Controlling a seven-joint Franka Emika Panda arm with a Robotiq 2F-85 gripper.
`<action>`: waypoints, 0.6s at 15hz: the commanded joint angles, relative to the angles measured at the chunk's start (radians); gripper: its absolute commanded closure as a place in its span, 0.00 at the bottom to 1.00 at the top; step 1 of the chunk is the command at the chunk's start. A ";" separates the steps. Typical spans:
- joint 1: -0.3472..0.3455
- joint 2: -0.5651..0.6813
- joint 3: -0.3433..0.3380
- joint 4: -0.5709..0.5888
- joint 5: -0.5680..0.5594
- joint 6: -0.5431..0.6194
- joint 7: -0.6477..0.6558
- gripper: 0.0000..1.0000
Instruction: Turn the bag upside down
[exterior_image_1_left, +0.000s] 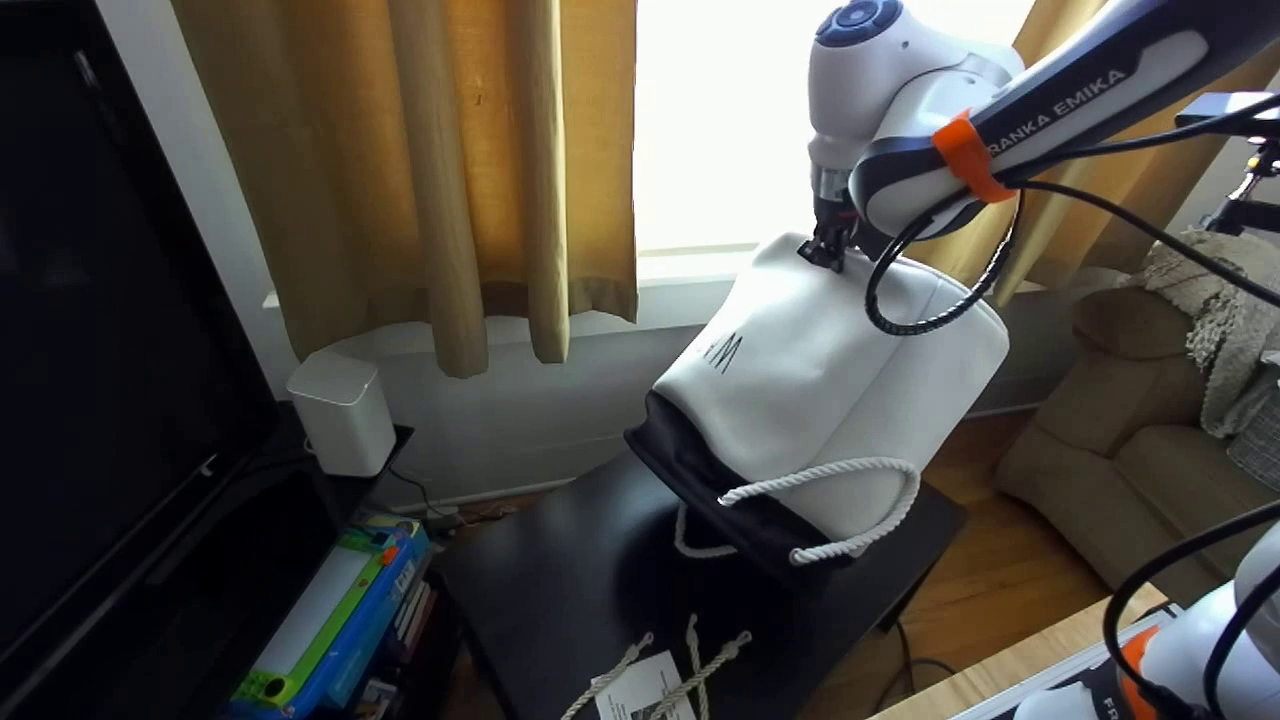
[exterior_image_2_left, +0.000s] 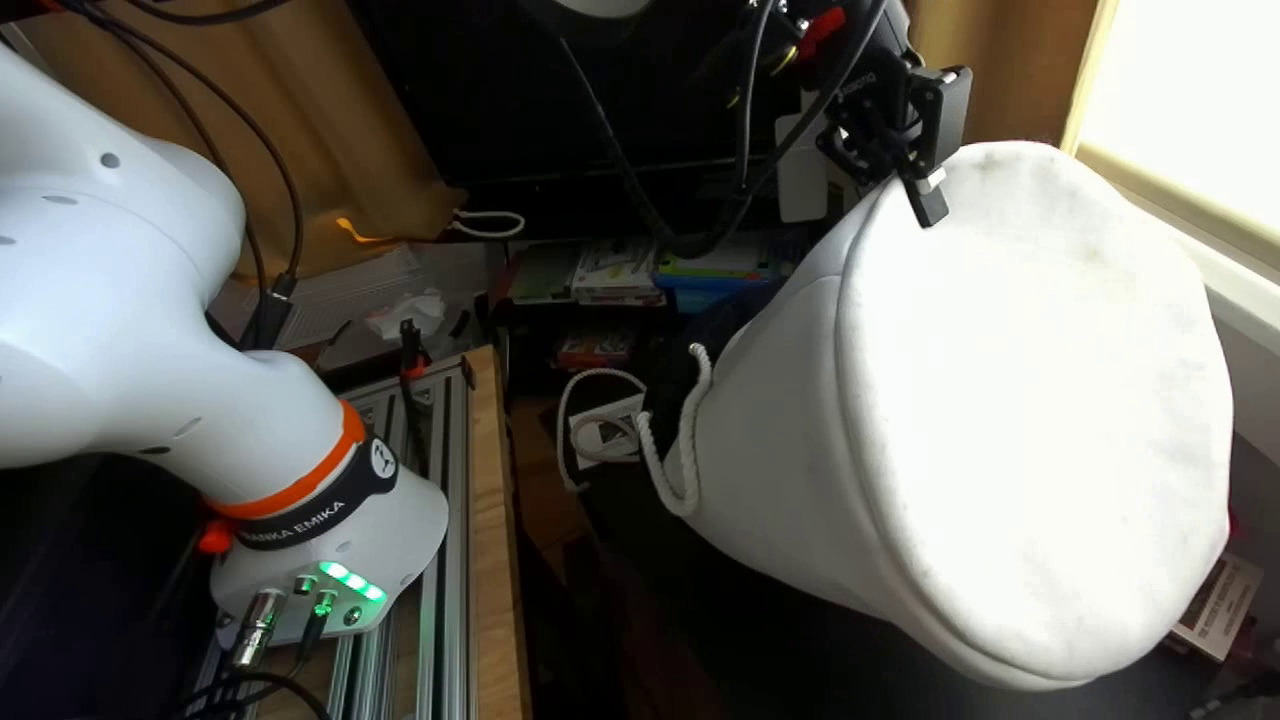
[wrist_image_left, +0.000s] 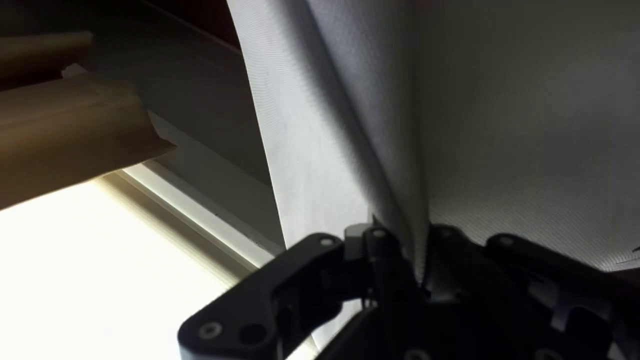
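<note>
The large white fabric bag (exterior_image_1_left: 830, 370) is tilted over a black table, its black rim (exterior_image_1_left: 720, 490) low and its base raised. The round white base (exterior_image_2_left: 1040, 420) faces an exterior view. A white rope handle (exterior_image_1_left: 905, 500) hangs against the side near the rim. I cannot tell how much of the rim touches the table. My gripper (exterior_image_1_left: 825, 255) is at the upper edge of the bag, beside the base, also in an exterior view (exterior_image_2_left: 928, 200). In the wrist view the jaws (wrist_image_left: 412, 245) are shut on a fold of the white fabric (wrist_image_left: 525, 150).
The black table (exterior_image_1_left: 560, 570) bears a paper card (exterior_image_1_left: 640, 685) with rope pieces at its front. The window sill (exterior_image_1_left: 690, 268) and curtains (exterior_image_1_left: 480, 200) are behind the bag. A white box-like device (exterior_image_1_left: 345, 415) stands beside the television (exterior_image_1_left: 110, 280). A sofa (exterior_image_1_left: 1130, 430) is opposite.
</note>
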 joint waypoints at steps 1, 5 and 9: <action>0.018 -0.001 -0.002 0.000 -0.043 -0.012 0.040 0.91; 0.028 -0.004 0.009 0.000 -0.086 -0.028 0.085 0.91; 0.048 -0.045 0.046 -0.012 -0.196 -0.112 0.105 0.98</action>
